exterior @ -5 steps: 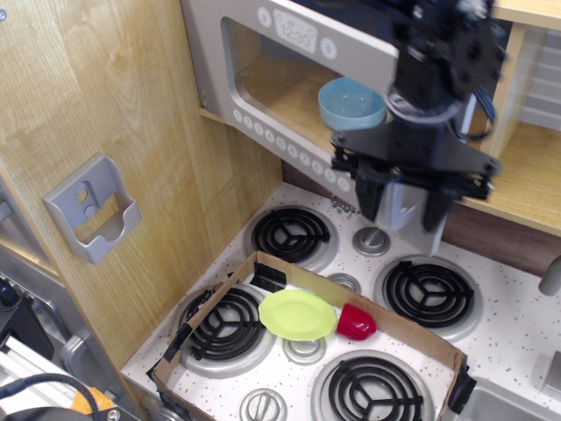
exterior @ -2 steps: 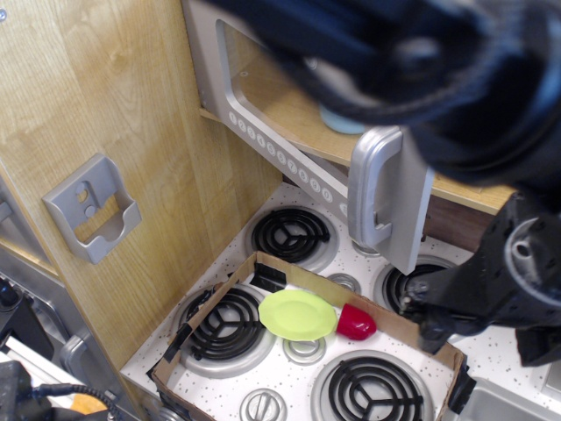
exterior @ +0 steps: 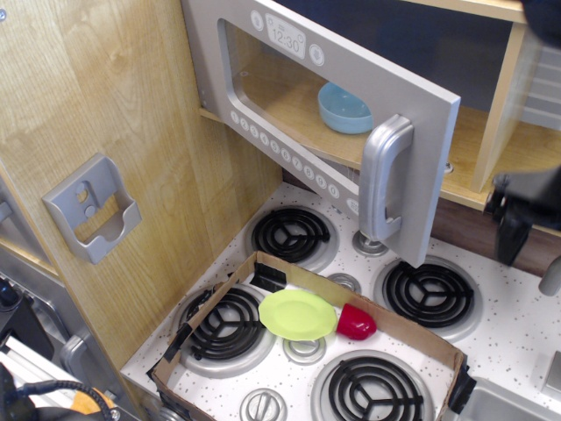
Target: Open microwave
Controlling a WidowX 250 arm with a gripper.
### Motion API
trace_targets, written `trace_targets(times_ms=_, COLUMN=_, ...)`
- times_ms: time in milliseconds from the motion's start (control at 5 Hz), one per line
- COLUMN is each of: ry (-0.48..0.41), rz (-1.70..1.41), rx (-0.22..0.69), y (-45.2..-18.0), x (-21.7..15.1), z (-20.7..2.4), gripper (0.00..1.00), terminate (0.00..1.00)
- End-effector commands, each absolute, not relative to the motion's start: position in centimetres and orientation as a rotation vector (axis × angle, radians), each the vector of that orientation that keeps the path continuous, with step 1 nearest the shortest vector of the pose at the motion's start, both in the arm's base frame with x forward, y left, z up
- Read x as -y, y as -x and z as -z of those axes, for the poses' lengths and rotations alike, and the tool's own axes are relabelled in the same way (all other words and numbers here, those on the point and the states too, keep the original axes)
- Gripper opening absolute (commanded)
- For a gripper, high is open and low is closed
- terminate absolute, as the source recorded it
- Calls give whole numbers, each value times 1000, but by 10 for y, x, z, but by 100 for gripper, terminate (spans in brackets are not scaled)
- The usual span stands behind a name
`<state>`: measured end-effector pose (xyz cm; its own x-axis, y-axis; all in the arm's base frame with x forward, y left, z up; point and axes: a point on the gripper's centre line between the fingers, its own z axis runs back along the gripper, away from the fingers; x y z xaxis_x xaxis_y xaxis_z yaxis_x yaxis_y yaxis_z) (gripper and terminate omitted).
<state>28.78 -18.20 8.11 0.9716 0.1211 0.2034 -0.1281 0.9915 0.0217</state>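
Note:
The grey toy microwave (exterior: 263,88) sits in the wooden cabinet above the stove. Its wide window door (exterior: 421,123) stands swung out towards me, hinged on the left. The chunky silver vertical handle (exterior: 383,180) is at the door's free right edge, with nothing touching it. The clock display (exterior: 287,37) and a row of small white buttons (exterior: 280,147) run along the door frame. A blue bowl (exterior: 344,107) sits inside. Only a dark, blurred part of my gripper (exterior: 519,215) shows at the right edge, apart from the door; its jaws cannot be made out.
A grey square bracket (exterior: 92,209) hangs on the wood panel at left. On the white stovetop (exterior: 517,316) with black burners lies a cardboard tray (exterior: 209,303) holding a green plate (exterior: 297,315) and a red cup (exterior: 356,322).
The arm was at the handle, then swept across the view and withdrew to the right edge. The door has swung further open and the handle is free.

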Motion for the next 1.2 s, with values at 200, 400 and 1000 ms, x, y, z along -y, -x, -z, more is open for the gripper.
trace_targets(times_ms=200, ry=26, rz=199, rx=297, y=-334, x=162, z=-99, gripper=100, terminate=0)
trace_targets(times_ms=400, ry=-13, rz=274, rx=330, y=-331, x=140, z=-94, gripper=100, terminate=0)
trace_targets(times_ms=1000, ry=-30, rz=142, rx=214, y=-298, x=92, z=-84, gripper=100, terminate=0)
